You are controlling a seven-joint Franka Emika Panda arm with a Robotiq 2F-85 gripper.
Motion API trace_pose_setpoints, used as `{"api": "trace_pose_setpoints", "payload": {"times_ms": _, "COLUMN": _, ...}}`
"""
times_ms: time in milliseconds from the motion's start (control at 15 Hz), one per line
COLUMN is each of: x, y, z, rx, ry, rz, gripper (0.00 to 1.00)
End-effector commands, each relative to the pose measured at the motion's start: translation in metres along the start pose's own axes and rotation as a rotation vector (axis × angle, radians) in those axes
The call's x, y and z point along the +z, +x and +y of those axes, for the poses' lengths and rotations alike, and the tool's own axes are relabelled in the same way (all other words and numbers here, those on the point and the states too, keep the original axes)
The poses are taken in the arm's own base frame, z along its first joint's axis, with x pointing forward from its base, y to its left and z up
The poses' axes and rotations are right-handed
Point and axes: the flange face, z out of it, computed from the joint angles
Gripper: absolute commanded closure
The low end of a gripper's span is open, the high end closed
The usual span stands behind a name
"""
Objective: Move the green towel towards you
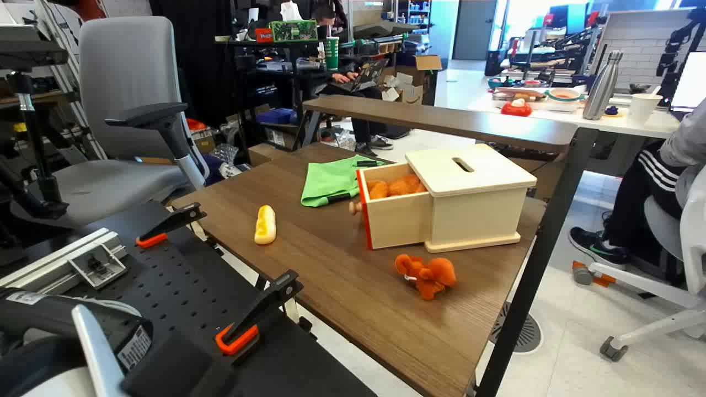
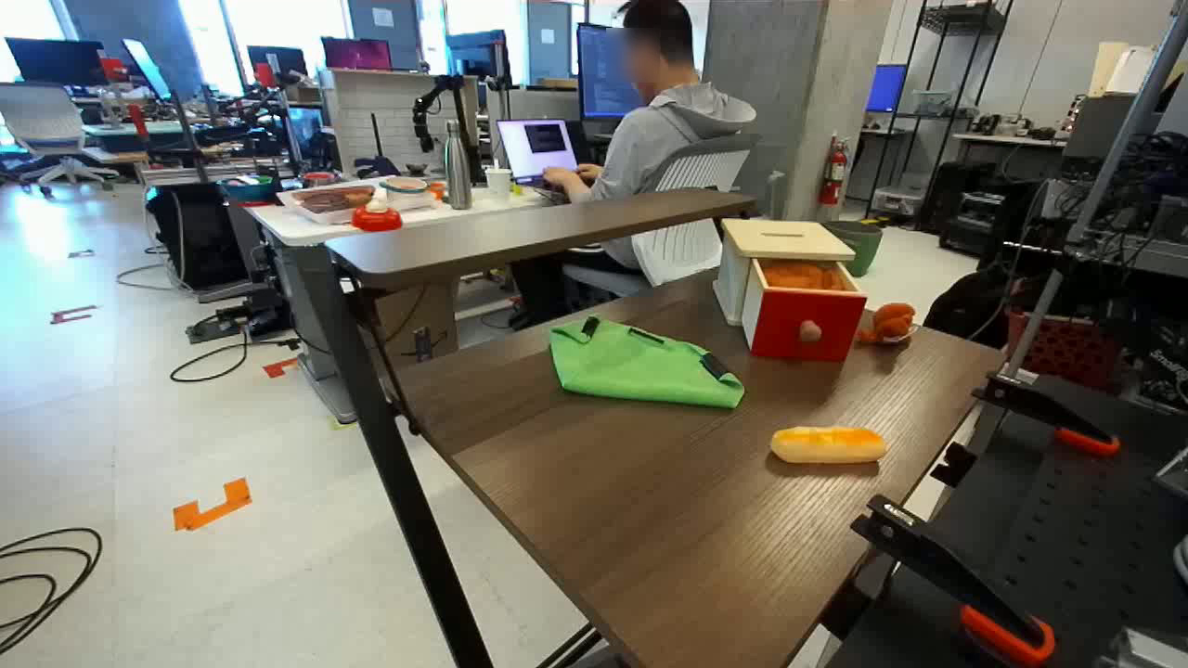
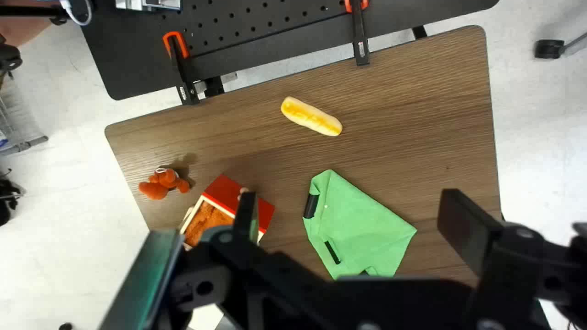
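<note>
The green towel (image 3: 362, 224) lies folded and slightly rumpled on the wooden table, with black patches along its edges. It shows in both exterior views (image 1: 331, 179) (image 2: 640, 366), beside the box's open drawer. In the wrist view my gripper (image 3: 349, 201) is open, its two fingers wide apart. The towel appears between and below the fingers, and nothing is held. The gripper body hides the towel's lower edge in that view. The gripper is out of view in both exterior views.
The pale wooden box (image 1: 474, 209) has its red-fronted drawer (image 2: 806, 325) pulled out with orange stuff inside. An orange plush toy (image 1: 427, 274) and a yellow bread-like object (image 3: 312, 116) lie on the table (image 3: 412, 114). Black clamps (image 3: 360, 39) sit along one table edge. A raised shelf (image 2: 538, 232) spans the far side.
</note>
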Motion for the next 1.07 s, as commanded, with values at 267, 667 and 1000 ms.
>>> {"api": "trace_pose_setpoints", "payload": {"times_ms": 267, "x": -0.001, "y": 0.000, "z": 0.000, "rx": 0.000, "ry": 0.000, "rz": 0.001, "gripper": 0.00}}
{"api": "trace_pose_setpoints", "payload": {"times_ms": 667, "x": 0.018, "y": 0.027, "z": -0.023, "rx": -0.050, "ry": 0.047, "rz": 0.157, "gripper": 0.00}}
{"api": "trace_pose_setpoints", "payload": {"times_ms": 1000, "x": 0.052, "y": 0.068, "z": -0.031, "rx": -0.059, "ry": 0.133, "rz": 0.227, "gripper": 0.00}}
